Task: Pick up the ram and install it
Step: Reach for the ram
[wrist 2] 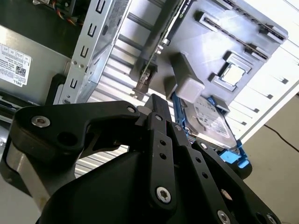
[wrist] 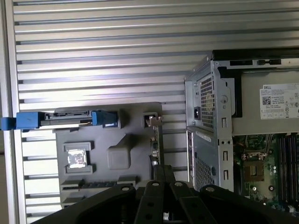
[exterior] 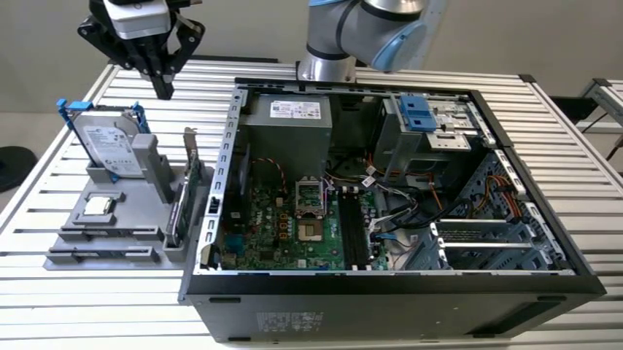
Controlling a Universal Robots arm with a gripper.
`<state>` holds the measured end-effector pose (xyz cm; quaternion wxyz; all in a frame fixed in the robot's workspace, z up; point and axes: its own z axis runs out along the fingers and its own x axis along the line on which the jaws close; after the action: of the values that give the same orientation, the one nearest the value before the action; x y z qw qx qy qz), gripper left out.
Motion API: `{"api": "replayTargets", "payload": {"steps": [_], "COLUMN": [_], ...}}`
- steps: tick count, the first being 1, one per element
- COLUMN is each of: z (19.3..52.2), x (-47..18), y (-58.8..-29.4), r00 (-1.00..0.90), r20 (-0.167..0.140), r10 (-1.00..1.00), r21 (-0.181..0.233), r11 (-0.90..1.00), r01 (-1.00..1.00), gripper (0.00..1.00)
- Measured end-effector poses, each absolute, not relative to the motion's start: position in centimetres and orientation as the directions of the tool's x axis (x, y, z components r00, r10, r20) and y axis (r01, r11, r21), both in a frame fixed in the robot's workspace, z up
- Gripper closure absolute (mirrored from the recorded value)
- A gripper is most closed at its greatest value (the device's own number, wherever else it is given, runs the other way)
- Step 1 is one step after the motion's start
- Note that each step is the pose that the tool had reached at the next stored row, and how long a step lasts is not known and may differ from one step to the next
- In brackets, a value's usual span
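- I had the gripper hanging high over the far end of the grey holder, pointing straight down at the slatted surface beside the open computer case.
- The fingers were pressed together with nothing between them — an empty, closed hand as far as I could judge from the exterior view and both wrist views.
- The ram was standing on its long edge in a narrow groove of the holder; in the first wrist view it read as a thin dark strip just past the processor chip.
- That put it at the opposite end of the holder from the gripper: the upright hard drive stood nearest the fingers, then the chip, then the ram, toward the near edge in the exterior view.
- Its long axis ran across the holder, parallel to the hard drive's broad face and square to the upright green card on the side facing the case.
- The fingers were well apart from the ram and well above it — no contact with anything.
- The long dark memory slots on the board lay well off toward the exterior view's right, inside the case, and I judged the pick-up not yet begun.
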<state>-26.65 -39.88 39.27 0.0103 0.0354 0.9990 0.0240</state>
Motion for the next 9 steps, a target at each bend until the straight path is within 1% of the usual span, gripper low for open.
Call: {"api": "replayTargets", "payload": {"steps": [9], "z": [39.3], "x": [-28.0], "y": [-39.9], "r00": [-0.997], "r20": [-0.019], "r10": [0.073], "r21": [0.049], "r11": [0.996], "r01": [0.072], "gripper": [1.0]}}
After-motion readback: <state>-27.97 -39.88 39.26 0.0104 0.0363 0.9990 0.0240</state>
